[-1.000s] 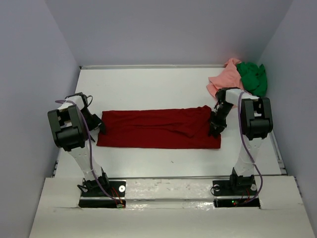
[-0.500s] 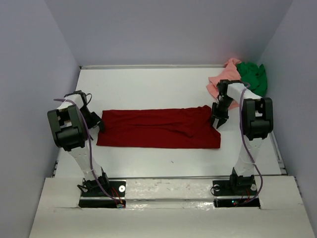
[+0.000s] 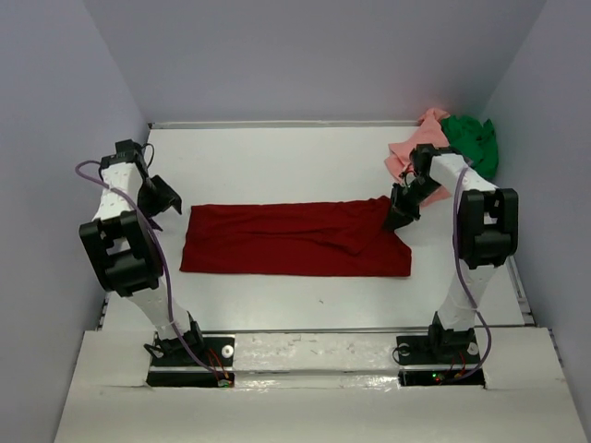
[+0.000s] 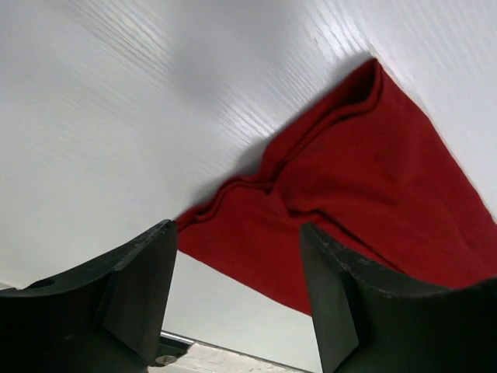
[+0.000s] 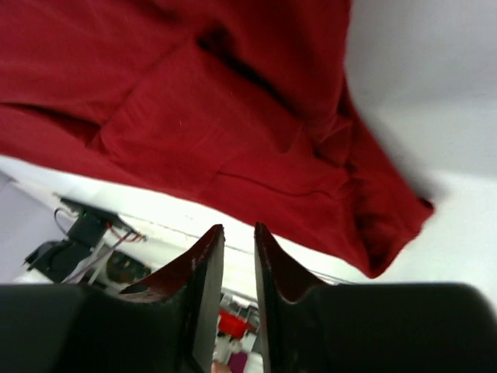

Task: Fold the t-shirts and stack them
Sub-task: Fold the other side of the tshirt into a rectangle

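Soft, light and limp, the dark red t-shirt [image 3: 295,240] lies as a long strip across the middle of the table [image 3: 277,157], likely best pinched at its end corners, near which the left gripper [image 3: 166,198] hangs wide open, the right gripper [image 3: 399,214] narrow and empty.

- White table [image 3: 277,157] is lying flat between the walls.
- Pale grey-lavender walls [image 3: 323,55] are closing in the back and both sides.
- White ledge [image 3: 323,397] is running along the near edge.
- Soft even light is falling.
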You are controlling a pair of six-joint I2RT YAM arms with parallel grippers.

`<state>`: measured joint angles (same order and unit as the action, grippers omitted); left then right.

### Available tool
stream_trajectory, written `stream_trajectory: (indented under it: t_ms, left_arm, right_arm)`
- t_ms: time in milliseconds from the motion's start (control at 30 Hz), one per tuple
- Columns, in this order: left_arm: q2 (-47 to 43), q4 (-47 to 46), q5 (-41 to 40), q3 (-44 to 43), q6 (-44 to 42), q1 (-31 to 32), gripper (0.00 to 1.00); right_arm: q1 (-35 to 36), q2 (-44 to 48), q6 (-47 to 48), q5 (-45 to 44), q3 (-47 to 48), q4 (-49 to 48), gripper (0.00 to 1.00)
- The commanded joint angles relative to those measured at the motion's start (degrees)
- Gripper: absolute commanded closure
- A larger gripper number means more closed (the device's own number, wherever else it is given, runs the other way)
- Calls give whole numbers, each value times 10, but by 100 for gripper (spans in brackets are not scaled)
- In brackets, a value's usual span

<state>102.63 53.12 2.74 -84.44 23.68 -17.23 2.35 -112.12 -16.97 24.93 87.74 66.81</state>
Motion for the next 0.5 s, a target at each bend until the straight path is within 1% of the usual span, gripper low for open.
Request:
stream_trajectory:
  t_ms: [0, 33, 67, 100, 133, 167, 200, 233, 267, 333, 467]
  left_arm:
    - [-62, -47, 96, 47, 30, 12, 27]
    - [-66, -47, 111, 56, 35, 23, 27]
    - [-67, -60, 136, 64, 38, 35, 32]
    - [-65, -64, 144, 66, 46, 67, 36]
    - [-61, -73, 161, 67, 50, 84, 42]
    - [-58, -79, 170, 69, 52, 102, 64]
    - [-48, -87, 177, 71, 62, 140, 91]
    - [-39, -93, 183, 71, 66, 160, 100]
    - [-36, -100, 190, 70, 69, 174, 100]
    - [-26, -108, 193, 66, 75, 236, 100]
    - [-8, -140, 212, 62, 84, 305, 100]
  right_arm:
    - [20, 17, -9, 86, -32, -3, 83]
    - [26, 17, -10, 94, -36, -5, 92]
    - [34, 23, -14, 100, -48, -11, 100]
    - [35, 27, -22, 110, -51, -15, 100]
    - [43, 30, -26, 115, -56, -19, 100]
    - [43, 40, -30, 118, -60, -23, 100]
    - [50, 45, -38, 117, -68, -28, 100]
    - [56, 51, -42, 119, -72, -32, 100]
    - [56, 64, -46, 122, -87, -40, 100]
    - [62, 80, -57, 125, -106, -48, 100]
    - [74, 123, -79, 130, -157, -83, 100]
